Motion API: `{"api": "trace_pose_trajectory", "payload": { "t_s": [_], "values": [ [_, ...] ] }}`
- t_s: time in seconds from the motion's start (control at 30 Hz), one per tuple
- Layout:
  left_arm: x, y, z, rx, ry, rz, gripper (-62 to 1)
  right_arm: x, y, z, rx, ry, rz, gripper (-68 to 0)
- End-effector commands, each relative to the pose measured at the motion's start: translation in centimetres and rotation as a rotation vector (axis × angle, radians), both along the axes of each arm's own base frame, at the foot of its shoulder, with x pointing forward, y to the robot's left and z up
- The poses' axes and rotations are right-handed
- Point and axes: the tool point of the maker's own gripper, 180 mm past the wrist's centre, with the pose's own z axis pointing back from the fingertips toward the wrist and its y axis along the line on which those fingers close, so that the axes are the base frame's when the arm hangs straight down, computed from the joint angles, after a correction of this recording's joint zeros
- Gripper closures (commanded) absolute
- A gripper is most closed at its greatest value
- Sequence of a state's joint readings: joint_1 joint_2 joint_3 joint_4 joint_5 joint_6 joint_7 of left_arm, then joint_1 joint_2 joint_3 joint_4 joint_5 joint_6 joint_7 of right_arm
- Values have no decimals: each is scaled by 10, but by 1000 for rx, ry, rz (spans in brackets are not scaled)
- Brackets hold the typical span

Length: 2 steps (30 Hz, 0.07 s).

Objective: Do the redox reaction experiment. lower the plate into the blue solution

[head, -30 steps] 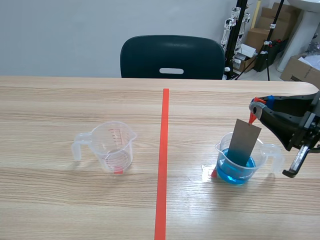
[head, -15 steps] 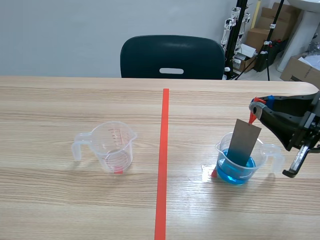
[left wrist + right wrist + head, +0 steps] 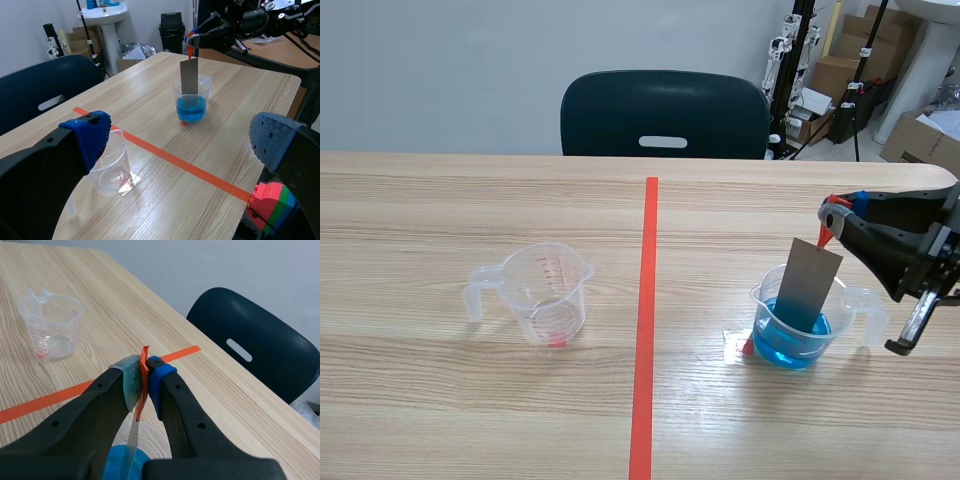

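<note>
Cups first, since they sit closest to you. On your left side of the table is a clear measuring cup with red markings, handle pointing outward, and it looks to hold no liquid. Across the orange-red tape line on your right stands a second clear cup with blue solution filling its lower part.

The grey plate stands tilted in that cup, lower end down inside at the blue liquid. You can't really tell how far under the surface it goes, since the blue hides its bottom edge.

Your right gripper is just above and behind it, pads pinched tight on a thin red tab fixed to the plate's top edge. Your left gripper is spread wide with nothing in it, close to the empty cup. Below one of its fingers there's a red, green and blue block, mostly cut off.

Further back there's a dark chair at the far edge, then cardboard boxes.
</note>
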<state>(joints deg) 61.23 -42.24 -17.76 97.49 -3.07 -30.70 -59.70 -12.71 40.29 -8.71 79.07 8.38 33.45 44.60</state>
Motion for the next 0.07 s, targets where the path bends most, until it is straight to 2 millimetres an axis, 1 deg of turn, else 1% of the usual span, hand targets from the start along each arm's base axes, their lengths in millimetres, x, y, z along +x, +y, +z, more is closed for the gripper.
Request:
{"api": "trace_pose_trajectory", "payload": {
  "t_s": [0.0,0.03],
  "values": [
    [1,-2,7,-32,-16,1,-581,6,-1,14,26,-41,-2,-2],
    [1,-2,7,-32,-16,1,-581,6,-1,14,26,-41,-2,-2]
  ]
}}
